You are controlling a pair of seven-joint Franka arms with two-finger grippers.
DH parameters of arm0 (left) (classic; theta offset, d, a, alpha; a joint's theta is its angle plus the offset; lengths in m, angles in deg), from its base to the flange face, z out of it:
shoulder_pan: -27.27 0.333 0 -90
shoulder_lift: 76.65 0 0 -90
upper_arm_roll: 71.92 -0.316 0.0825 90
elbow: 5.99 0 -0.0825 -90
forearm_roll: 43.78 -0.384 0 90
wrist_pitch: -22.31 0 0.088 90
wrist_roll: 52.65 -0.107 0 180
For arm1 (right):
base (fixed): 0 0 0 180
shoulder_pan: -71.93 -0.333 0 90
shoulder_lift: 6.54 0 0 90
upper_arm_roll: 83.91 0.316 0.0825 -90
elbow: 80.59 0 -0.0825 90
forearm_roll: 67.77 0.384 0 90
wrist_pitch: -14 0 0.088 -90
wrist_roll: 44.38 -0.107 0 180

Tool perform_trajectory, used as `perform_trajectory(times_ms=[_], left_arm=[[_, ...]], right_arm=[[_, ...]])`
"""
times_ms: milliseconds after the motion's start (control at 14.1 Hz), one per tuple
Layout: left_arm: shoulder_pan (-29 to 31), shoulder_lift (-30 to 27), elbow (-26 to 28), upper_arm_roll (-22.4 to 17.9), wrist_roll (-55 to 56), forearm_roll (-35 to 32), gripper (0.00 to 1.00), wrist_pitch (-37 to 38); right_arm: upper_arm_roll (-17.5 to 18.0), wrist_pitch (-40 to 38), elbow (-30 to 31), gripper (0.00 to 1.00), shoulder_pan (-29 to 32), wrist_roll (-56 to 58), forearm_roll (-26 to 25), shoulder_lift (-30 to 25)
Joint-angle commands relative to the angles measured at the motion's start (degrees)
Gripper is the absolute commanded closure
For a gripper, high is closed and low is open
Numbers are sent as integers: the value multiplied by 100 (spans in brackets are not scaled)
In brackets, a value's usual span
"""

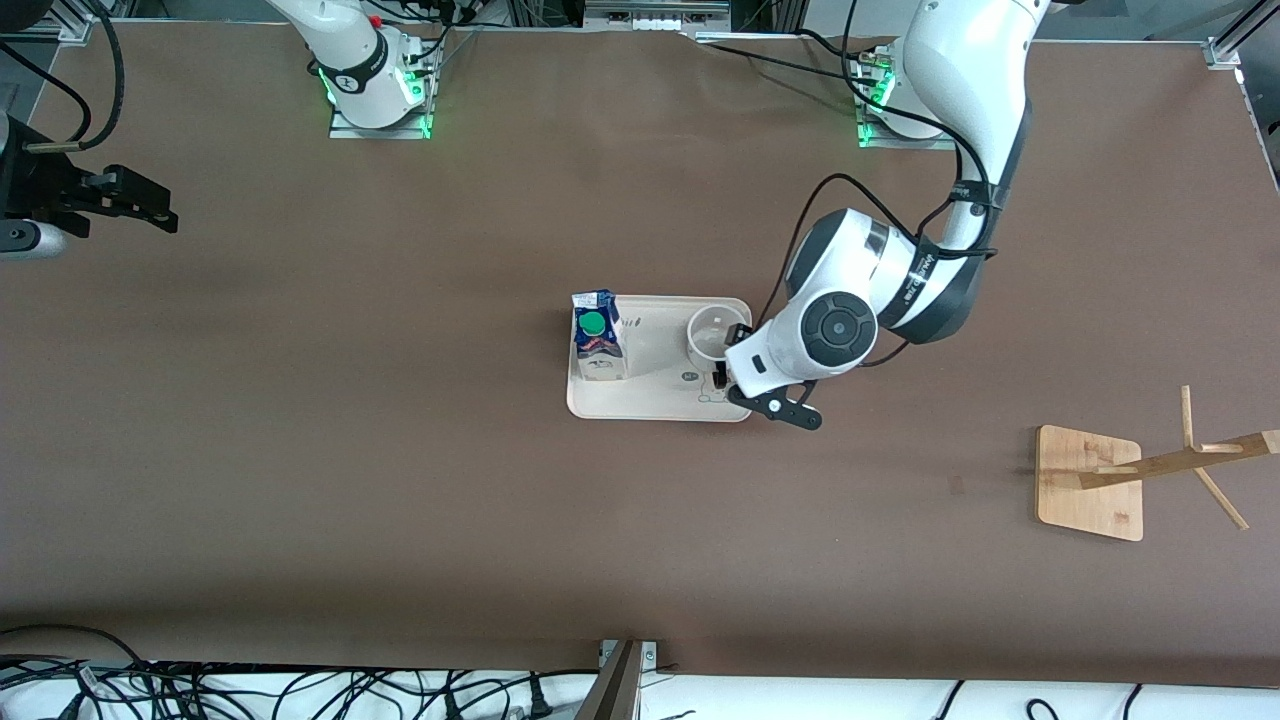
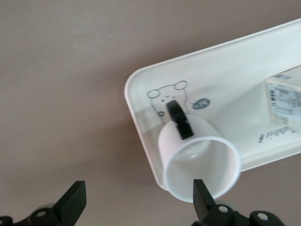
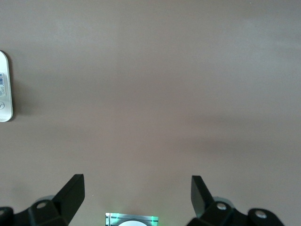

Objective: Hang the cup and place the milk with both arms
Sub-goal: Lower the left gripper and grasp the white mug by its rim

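Observation:
The white cup (image 1: 712,332) stands upright on the cream tray (image 1: 655,405), at the tray's end toward the left arm. Its black handle (image 2: 178,120) shows in the left wrist view and its smiley face is hidden. The milk (image 1: 597,335), blue-topped with a green cap, stands at the tray's other end. My left gripper (image 1: 748,340) is open over the tray's short edge beside the cup (image 2: 197,155). One fingertip (image 2: 202,200) overlaps the cup's rim, and the gripper (image 2: 138,202) holds nothing. My right gripper (image 1: 130,200) waits open over the right arm's end of the table.
A wooden cup rack (image 1: 1090,483) with slanted pegs stands toward the left arm's end, nearer the front camera than the tray. The arm bases (image 1: 375,95) stand along the edge farthest from that camera. The right wrist view shows bare brown table between the gripper's (image 3: 137,197) fingers.

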Motion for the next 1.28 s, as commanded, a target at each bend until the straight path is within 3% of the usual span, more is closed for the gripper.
perform_trajectory(times_ms=[0,567,1204], left_arm=[[-184,22,-118,-61,277,383,0,16],[-853,-5,-57,-26,1807,367,0,-231],[-1011,259,145,-35,1755,252,0,-713]], right_arm=[[-23,-117,-126,0,-37,-48,-7,31],[-23,-117,-126,0,-37,-48,-7,31],[-23,-117,-126,0,-37,-48,-7,31]])
